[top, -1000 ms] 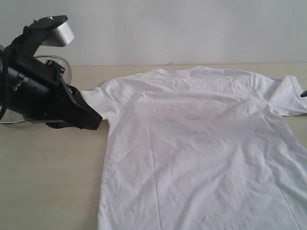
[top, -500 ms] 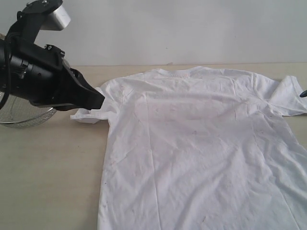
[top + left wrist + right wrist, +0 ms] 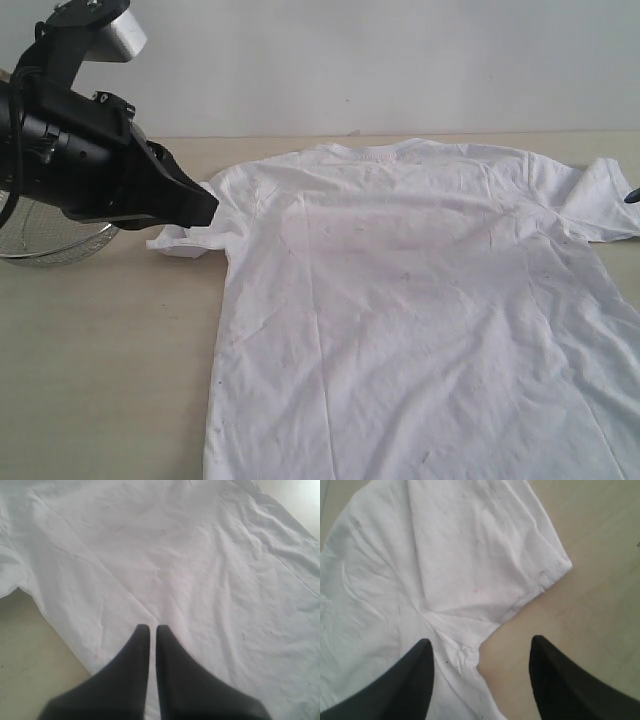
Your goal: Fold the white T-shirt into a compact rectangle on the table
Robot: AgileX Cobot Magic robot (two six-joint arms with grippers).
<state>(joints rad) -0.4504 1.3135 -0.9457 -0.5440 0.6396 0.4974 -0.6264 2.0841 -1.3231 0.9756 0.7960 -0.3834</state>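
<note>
Left claw (image 3: 209, 209) higher (shut, empty)

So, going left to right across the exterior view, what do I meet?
wire-mesh bowl → left tool, shut and empty → white T-shirt → right tool, just poking in at the edge

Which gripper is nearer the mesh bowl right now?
Left. The left gripper hovers empty over the white T-shirt beside the mesh bowl; the right gripper sits at the opposite sleeve.
</note>
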